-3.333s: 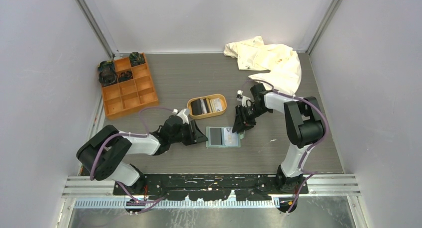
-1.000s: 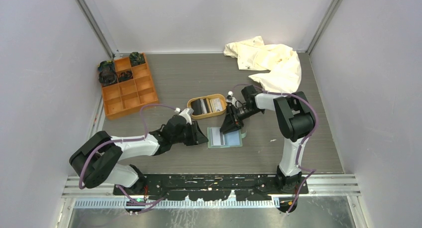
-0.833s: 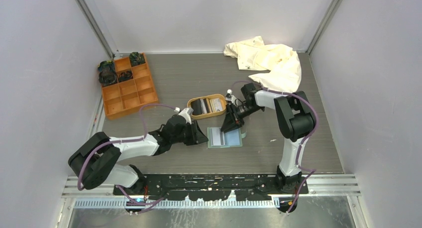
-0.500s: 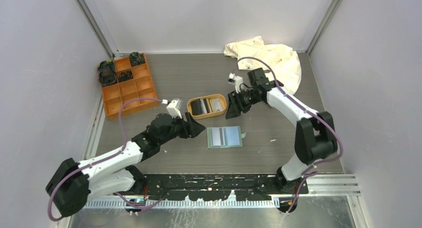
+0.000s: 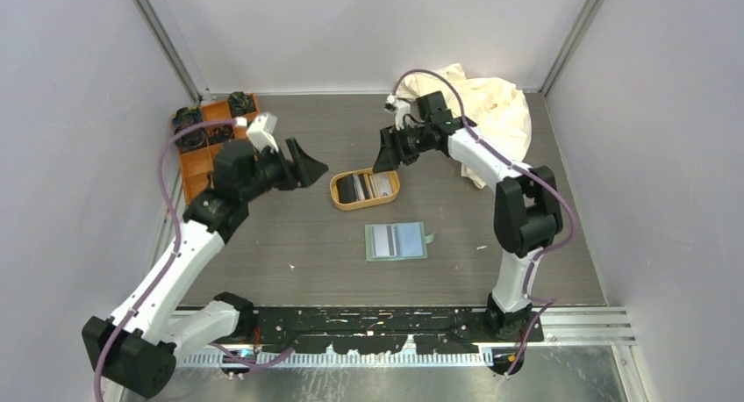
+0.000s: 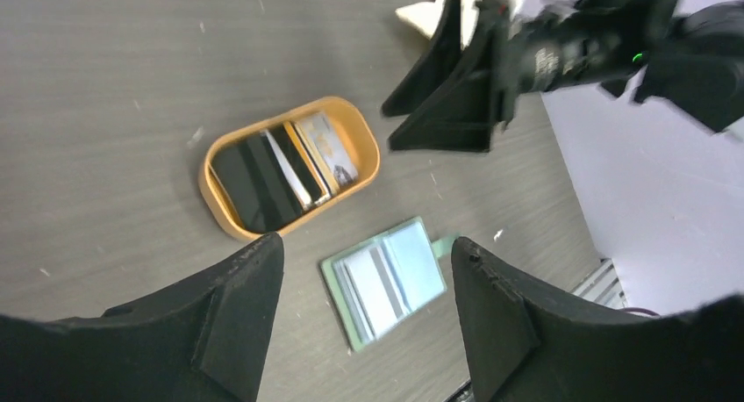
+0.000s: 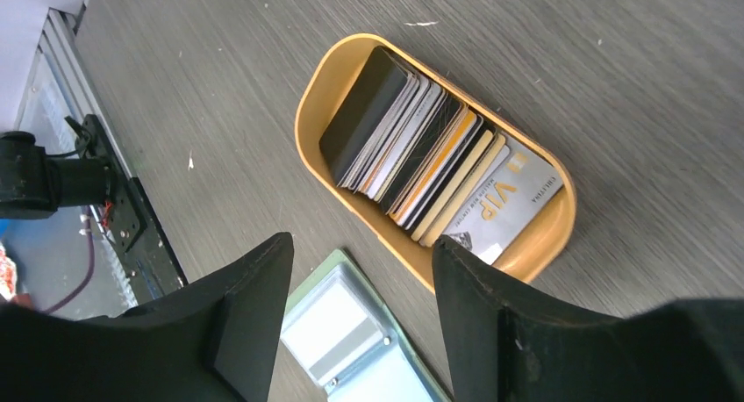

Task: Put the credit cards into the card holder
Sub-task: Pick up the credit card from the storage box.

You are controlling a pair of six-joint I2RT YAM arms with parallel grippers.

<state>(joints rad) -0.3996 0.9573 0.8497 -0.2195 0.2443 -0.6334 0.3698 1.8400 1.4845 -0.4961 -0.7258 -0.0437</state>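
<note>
- Left hand [image 5: 306,165] and right hand [image 5: 386,157] hang released, empty, above the desk [image 5: 298,253].
- Wallet [image 5: 396,241] lies open mid-desk, slots up, ready for cards [image 7: 412,147] standing in the tray [image 7: 308,112].

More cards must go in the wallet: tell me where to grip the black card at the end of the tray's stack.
Pinch the black card by its raised long edge, from above. It leans on edge at the stack's end, with no clear gap to the tray wall for one finger; the other probably must wedge behind it.
</note>
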